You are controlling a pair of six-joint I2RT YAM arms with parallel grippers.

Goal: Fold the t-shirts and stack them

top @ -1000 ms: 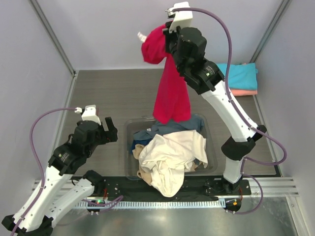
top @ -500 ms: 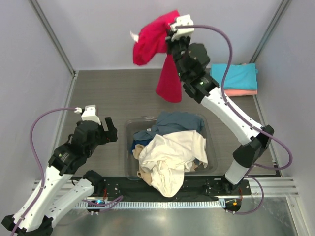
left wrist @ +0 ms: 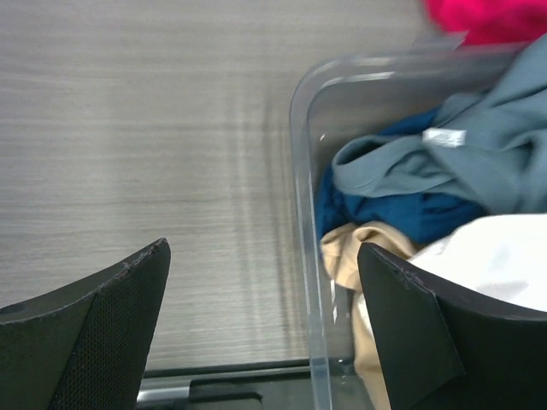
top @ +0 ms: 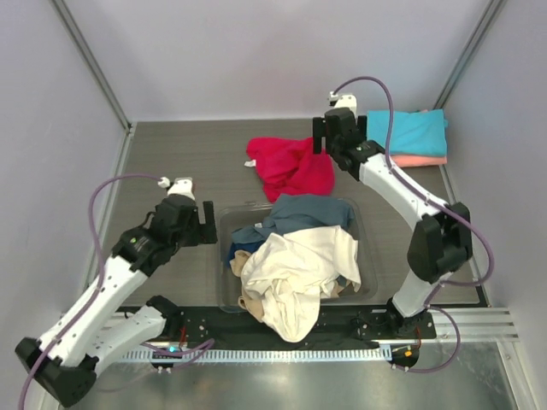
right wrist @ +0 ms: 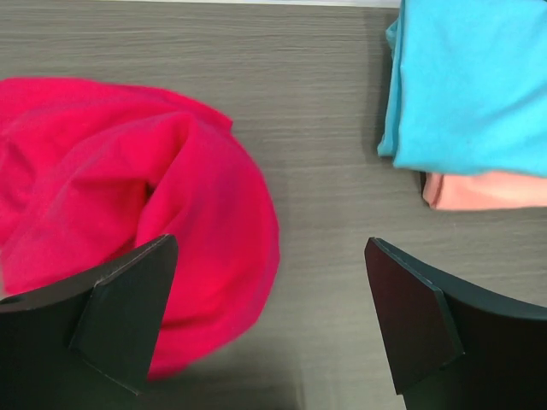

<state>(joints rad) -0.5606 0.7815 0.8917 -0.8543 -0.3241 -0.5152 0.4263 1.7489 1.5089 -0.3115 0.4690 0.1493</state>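
One crimson shirt (top: 291, 168): crumpled heap on the counter (top: 188, 162), beyond the tub (top: 224, 224); needs spreading flat first.
Turquoise shirt (top: 412, 131): folded atop the salmon shirt (top: 425, 160), far right corner.
Right pincer (right wrist: 269, 243): spread, empty, just beside the heap; best pinch one shoulder.
Left pincer (left wrist: 262, 248): spread, empty, over the tub's rim; should take the opposite shoulder.

Top: you look down over the whole bench (top: 188, 154) | left wrist: close above tub (left wrist: 300, 179) | right wrist: close above red shirt (right wrist: 102, 171); top view shares both.
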